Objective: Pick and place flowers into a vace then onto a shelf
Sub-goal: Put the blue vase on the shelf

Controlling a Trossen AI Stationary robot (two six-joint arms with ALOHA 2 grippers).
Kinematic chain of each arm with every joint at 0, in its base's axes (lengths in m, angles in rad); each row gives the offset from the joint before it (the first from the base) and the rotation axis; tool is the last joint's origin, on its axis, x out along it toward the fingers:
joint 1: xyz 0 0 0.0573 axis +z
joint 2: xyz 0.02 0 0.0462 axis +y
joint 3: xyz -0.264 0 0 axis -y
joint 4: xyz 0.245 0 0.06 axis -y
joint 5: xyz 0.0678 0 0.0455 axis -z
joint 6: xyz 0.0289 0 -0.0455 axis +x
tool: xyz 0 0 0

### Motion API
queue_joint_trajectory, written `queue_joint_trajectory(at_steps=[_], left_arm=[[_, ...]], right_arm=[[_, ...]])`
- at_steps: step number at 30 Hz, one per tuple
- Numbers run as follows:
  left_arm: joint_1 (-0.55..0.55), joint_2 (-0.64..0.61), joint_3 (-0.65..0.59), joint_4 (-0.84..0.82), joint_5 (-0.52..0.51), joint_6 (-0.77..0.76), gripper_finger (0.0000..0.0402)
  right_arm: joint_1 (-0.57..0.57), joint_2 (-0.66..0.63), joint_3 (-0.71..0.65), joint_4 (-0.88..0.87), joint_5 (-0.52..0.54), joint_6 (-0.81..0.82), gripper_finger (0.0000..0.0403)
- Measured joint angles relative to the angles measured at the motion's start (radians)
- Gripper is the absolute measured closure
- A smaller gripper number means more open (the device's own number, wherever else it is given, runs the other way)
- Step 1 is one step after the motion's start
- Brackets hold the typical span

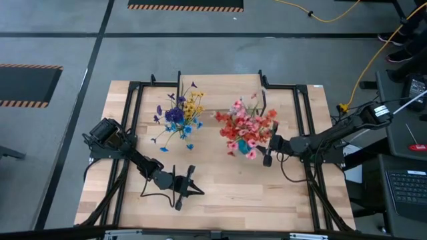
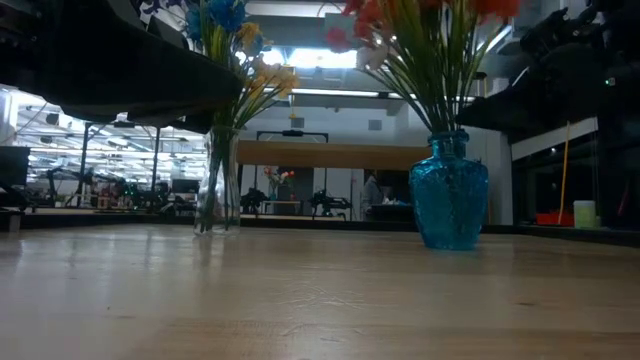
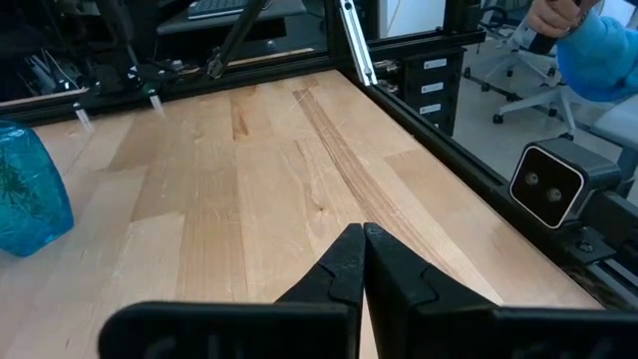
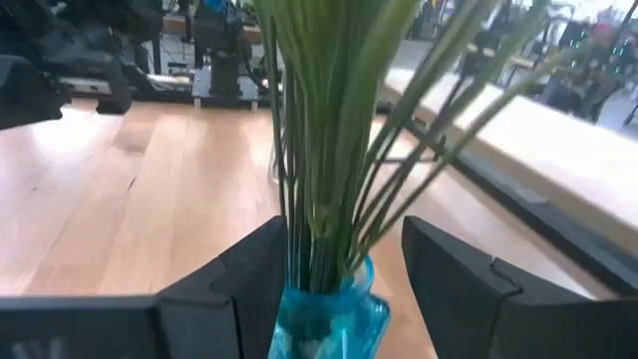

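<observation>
Two vases appeared in the low view, clear (image 2: 217,185) and blue (image 2: 449,195); the right claw (image 4: 339,274) stood open around the blue neck, the left claw (image 3: 363,261) closed.

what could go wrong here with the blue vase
The right end effector stands open around the blue vase's neck, where the stems fan out. Closing there could pinch or bend stems rather than grip glass. The vase is narrow-necked and top-heavy with flowers, so an off-centre squeeze might tip it. The clear vase stands nearby and could be knocked in a swing.
</observation>
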Motion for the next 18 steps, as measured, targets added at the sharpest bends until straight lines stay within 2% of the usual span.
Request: queue_joint_trajectory(at_steps=[9, 15, 18], left_arm=[[0.0, 0.0, 0.0, 0.0, -0.005, 0.001, 0.04], [0.0, -0.034, 0.0, -0.01, -0.017, 0.001, 0.04], [0.0, -0.068, 0.0, -0.067, -0.017, 0.001, 0.04]], right_arm=[[0.0, -0.017, 0.0, -0.036, 0.0, -0.012, 0.0201], [0.0, -0.082, 0.0, -0.137, 0.0, 0.031, 0.0201], [0.014, -0.119, 0.0, -0.178, -0.007, 0.066, 0.0201]])
